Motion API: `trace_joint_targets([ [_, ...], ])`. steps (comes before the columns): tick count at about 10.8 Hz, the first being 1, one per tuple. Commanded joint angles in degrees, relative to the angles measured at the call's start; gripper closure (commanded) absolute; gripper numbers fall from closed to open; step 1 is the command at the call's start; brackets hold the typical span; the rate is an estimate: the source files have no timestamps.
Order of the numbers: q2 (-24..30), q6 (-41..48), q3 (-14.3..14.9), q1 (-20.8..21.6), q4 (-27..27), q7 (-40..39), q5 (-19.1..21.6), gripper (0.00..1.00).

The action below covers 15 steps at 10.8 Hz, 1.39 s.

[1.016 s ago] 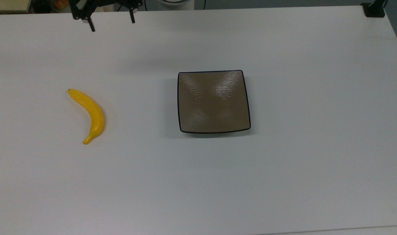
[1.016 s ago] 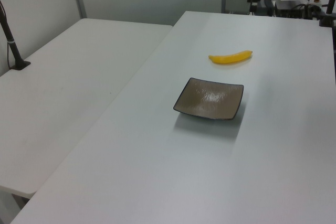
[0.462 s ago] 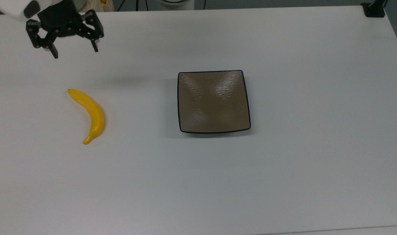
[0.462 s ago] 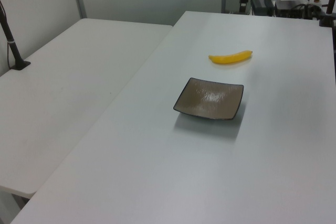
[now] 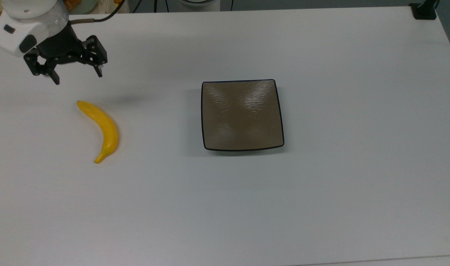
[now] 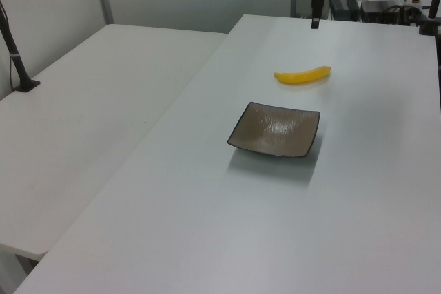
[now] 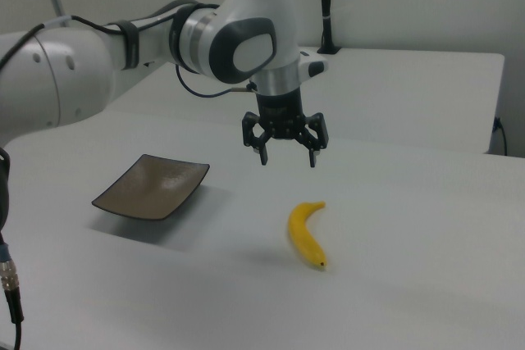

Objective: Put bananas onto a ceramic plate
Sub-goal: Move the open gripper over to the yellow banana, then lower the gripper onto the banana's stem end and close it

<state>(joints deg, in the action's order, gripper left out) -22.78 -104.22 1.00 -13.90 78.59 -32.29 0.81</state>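
Observation:
A yellow curved banana (image 5: 101, 129) (image 6: 302, 74) (image 7: 306, 234) lies on the white table, well to the top view's left of the plate. The square brown ceramic plate (image 5: 242, 115) (image 6: 275, 129) (image 7: 152, 186) sits bare near the table's middle. My gripper (image 5: 77, 77) (image 7: 288, 157) hangs open above the table, fingers pointing down, beyond the banana's stem end and not touching it. In the left view a dark finger (image 6: 315, 18) of the gripper shows at the far end of the table.
The white table (image 5: 321, 192) stretches wide around both objects. A black clamp (image 5: 423, 12) sits at the top view's upper right corner. A second white table (image 6: 89, 122) stands at the left view's left. Clutter lies past the far edge (image 6: 372, 5).
My gripper has come in from the table's far edge toward the top view's left and down, closer to the banana. Banana and plate have not moved.

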Motion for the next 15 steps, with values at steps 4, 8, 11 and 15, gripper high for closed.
trace_joint_targets([
  [4, -6.13, -10.19, -0.83, -0.43, 1.38, -0.41, -4.05, 0.0],
  [8, -9.56, -14.78, -0.83, 0.01, 3.41, -0.23, -4.85, 0.0],
  [11, -10.88, -14.79, -0.91, 0.8, 5.25, -0.14, -5.12, 0.0],
  [15, -11.85, -14.79, -1.09, 1.85, 7.19, -0.14, -6.52, 0.02],
])
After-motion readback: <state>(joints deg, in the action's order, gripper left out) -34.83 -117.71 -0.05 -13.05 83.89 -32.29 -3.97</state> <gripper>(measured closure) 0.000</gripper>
